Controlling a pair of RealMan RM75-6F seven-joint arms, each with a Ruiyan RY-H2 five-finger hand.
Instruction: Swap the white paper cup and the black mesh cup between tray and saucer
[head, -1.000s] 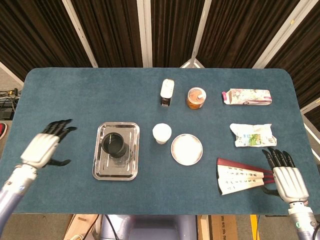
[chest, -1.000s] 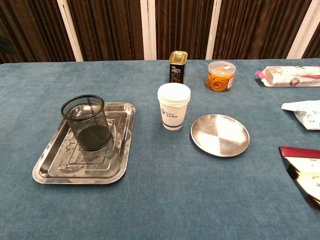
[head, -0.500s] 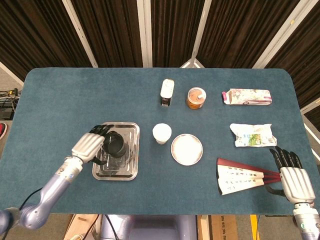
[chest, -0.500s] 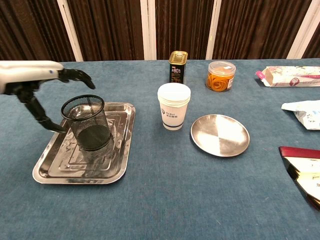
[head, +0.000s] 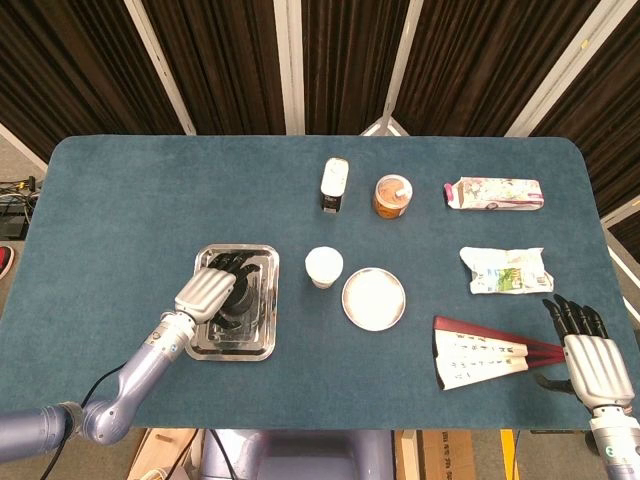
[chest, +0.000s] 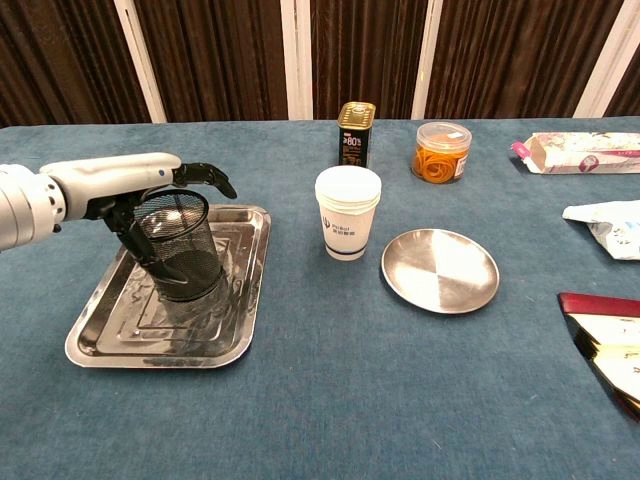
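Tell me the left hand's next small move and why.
Probably close the left hand around the black mesh cup and lift. The fingers arch over its rim without clearly gripping it, the cup still stands in the tray, and the saucer is bare.

Dark curtains (head: 220, 60) behind blue-topped table (head: 150, 190)

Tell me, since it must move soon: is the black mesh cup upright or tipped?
Upright: the black mesh cup stands in the tray, open rim up, with the left hand around it.
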